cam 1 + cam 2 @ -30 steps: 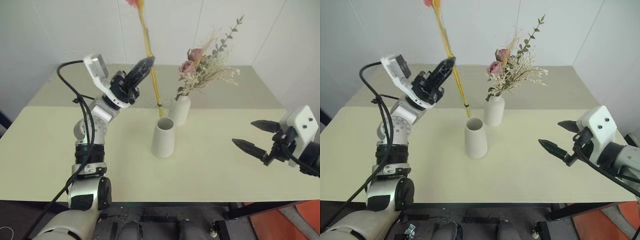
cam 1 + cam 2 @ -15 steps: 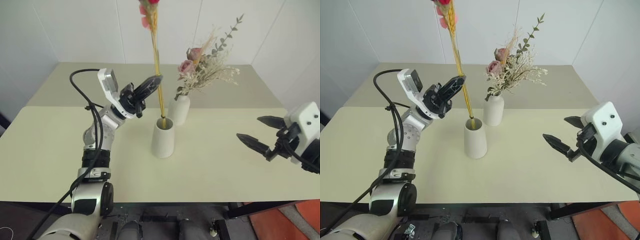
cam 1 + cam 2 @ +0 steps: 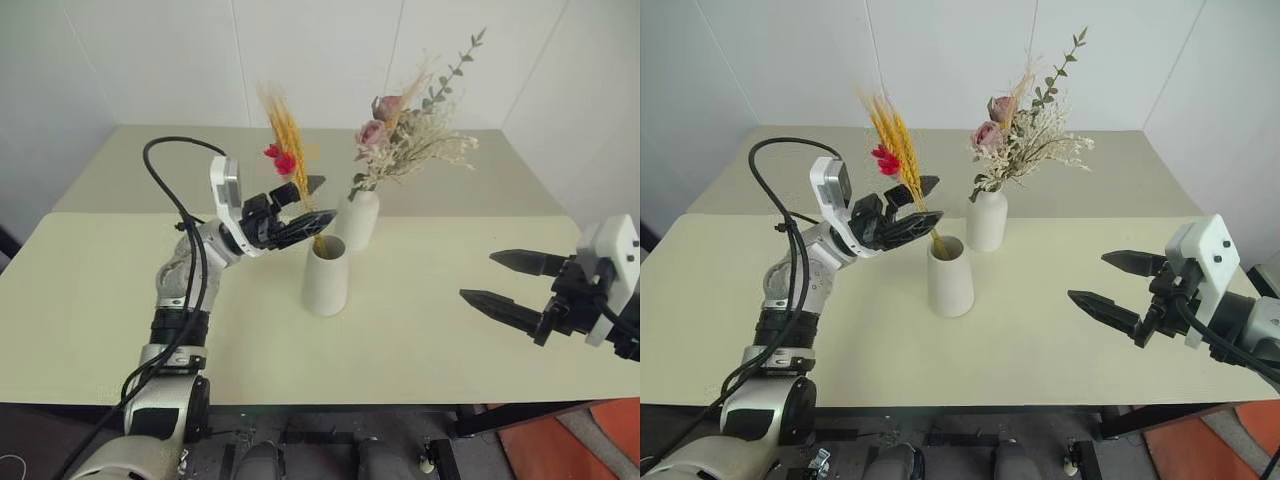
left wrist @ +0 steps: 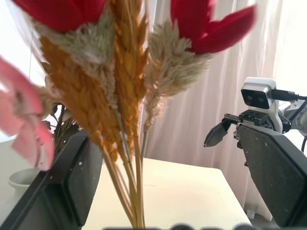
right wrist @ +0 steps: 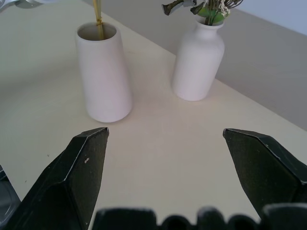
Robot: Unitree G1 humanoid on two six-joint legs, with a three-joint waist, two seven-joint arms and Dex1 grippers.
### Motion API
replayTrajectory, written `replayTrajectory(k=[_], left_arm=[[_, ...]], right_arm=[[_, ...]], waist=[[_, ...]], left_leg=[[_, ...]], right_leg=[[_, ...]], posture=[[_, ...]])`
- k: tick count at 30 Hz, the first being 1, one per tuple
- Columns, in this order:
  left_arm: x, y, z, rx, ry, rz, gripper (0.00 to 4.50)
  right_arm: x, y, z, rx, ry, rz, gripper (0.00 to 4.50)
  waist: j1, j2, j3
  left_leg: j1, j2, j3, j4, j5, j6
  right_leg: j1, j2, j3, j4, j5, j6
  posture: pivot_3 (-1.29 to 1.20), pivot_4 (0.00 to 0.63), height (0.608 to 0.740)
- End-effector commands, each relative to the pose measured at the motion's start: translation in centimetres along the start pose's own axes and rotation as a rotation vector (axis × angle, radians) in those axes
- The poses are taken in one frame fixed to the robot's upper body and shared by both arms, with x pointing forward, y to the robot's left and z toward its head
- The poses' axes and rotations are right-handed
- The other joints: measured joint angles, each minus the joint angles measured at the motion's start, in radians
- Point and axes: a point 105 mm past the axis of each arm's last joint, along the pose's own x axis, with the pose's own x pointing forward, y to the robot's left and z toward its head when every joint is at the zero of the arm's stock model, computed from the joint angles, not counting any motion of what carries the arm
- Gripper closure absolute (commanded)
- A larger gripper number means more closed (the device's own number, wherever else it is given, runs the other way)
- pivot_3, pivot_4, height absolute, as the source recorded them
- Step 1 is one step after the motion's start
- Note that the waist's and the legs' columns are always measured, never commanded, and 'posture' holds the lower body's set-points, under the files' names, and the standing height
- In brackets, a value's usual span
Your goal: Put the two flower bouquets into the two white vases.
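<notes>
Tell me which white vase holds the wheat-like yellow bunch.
The cone-shaped vase with the wide mouth, nearer the robot; the yellow bunch stands in it. The bottle-shaped vase behind it holds the pink rose bouquet.

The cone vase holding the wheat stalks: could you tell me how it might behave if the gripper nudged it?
The cone vase is tall with a smallish footprint, so a high nudge could probably tip it. The wheat stalks lean to one side, perhaps adding slight imbalance. It looks rigid, possibly ceramic, so likely breakable.
</notes>
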Motion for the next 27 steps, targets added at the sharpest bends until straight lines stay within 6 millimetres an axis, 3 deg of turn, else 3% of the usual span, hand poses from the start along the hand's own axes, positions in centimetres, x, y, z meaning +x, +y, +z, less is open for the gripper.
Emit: replayTrajectory(k=[1, 7, 13, 19, 27], left_arm=[[-1.5, -0.3, 0.5, 0.036, 0.058, 0.028, 0.02], [-5.5, -1.1, 1.7, 0.042, 0.121, 0.129, 0.02], [-9.8, -1.6, 2.4, 0.152, 0.246, 0.294, 0.02], [-11.9, -2.1, 4.9, 0.277, 0.346, 0.367, 0.02], [-13.3, -1.4, 5.5, 0.389, 0.525, 0.409, 0.02]], right_arm=[[-0.4, -0.7, 0.9, -0.051, -0.015, -0.035, 0.00], [0.0, -1.2, 0.7, -0.054, -0.015, -0.055, 0.00], [-0.1, -1.5, 0.9, -0.055, -0.017, -0.040, 0.00], [-1.3, -2.8, 0.8, -0.107, 0.004, -0.079, 0.00], [-1.6, -3.9, 1.0, -0.164, -0.055, -0.168, 0.00]], waist=[[-0.002, 0.000, 0.000], [-0.002, 0.000, 0.000], [0.002, 0.000, 0.000], [0.005, 0.000, 0.000], [0.003, 0.000, 0.000]], left_leg=[[0.000, 0.000, 0.000, 0.000, 0.000, 0.000], [0.000, 0.000, 0.000, 0.000, 0.000, 0.000], [0.000, 0.001, 0.001, 0.000, 0.000, 0.000], [-0.001, 0.001, 0.001, 0.000, 0.000, 0.000], [0.000, 0.001, 0.002, -0.001, 0.000, 0.000]], right_leg=[[0.000, 0.000, 0.000, 0.000, 0.000, 0.000], [-0.001, 0.000, 0.000, 0.000, 0.000, 0.000], [0.000, 0.000, 0.000, 0.000, 0.000, 0.000], [-0.001, 0.000, -0.001, -0.001, 0.000, 0.000], [-0.001, 0.000, 0.000, 0.000, 0.000, -0.001]], posture=[[0.00, 0.150, 0.740], [0.00, 0.150, 0.740], [0.00, 0.150, 0.740], [0.00, 0.150, 0.740], [0.00, 0.150, 0.740]])
